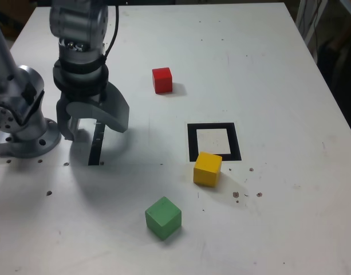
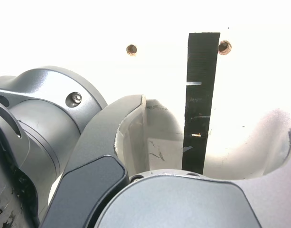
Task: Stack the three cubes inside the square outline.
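No part of the stacking is done yet, as far as the two views show. The square outline [image 1: 214,141] lies flat on the white desk [image 1: 267,69] and its white centre is bare. The yellow cube [image 1: 208,169] stands closest to it, touching or overlapping the frame's near edge in the exterior view, but it is not inside. The red cube [image 1: 162,79] sits well apart, farther back on the desk, and the green cube [image 1: 163,217] sits alone toward the front. No cube rests on another.

The tool [image 1: 89,127] hangs at the exterior view's left, beside the arm's base [image 1: 23,137], directly over the narrow black strip [image 1: 97,143] and far from all three cubes. Its jaws stand apart and hold nothing; the wrist view shows only the strip [image 2: 201,95] and bare desk between them.

I judge that the whole task is left: one cube must go into the outline, and then the two others on top of it. The yellow cube seems the natural first one, because it needs the shortest move.
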You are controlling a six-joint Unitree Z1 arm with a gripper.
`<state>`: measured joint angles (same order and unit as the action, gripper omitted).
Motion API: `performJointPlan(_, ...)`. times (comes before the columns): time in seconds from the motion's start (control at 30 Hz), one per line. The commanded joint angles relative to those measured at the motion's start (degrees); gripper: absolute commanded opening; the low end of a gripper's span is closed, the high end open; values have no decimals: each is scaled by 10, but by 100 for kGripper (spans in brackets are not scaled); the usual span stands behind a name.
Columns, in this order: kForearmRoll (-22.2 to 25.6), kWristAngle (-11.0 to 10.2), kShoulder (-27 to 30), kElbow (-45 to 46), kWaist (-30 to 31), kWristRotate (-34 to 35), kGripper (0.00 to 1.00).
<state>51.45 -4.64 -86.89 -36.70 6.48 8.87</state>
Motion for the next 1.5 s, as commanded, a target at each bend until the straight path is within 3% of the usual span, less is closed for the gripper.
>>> performJointPlan(0.0, -3, 0, -6, -1, -1, -1, 97)
performJointPlan(0.33, 7, -1, -8, -9, -1, -1, 97)
performJointPlan(0.67, 184, -42, 3, -194, -13, -28, 96)
performJointPlan(0.8, 222, -52, -5, -262, -49, -59, 95)
performJointPlan(0.93, 230, -55, -34, -312, -105, -103, 95)
performJointPlan(1.17, 237, -58, -131, -411, -202, -186, 94)
performJointPlan(1.47, 218, -69, -199, -417, -282, -210, 94)
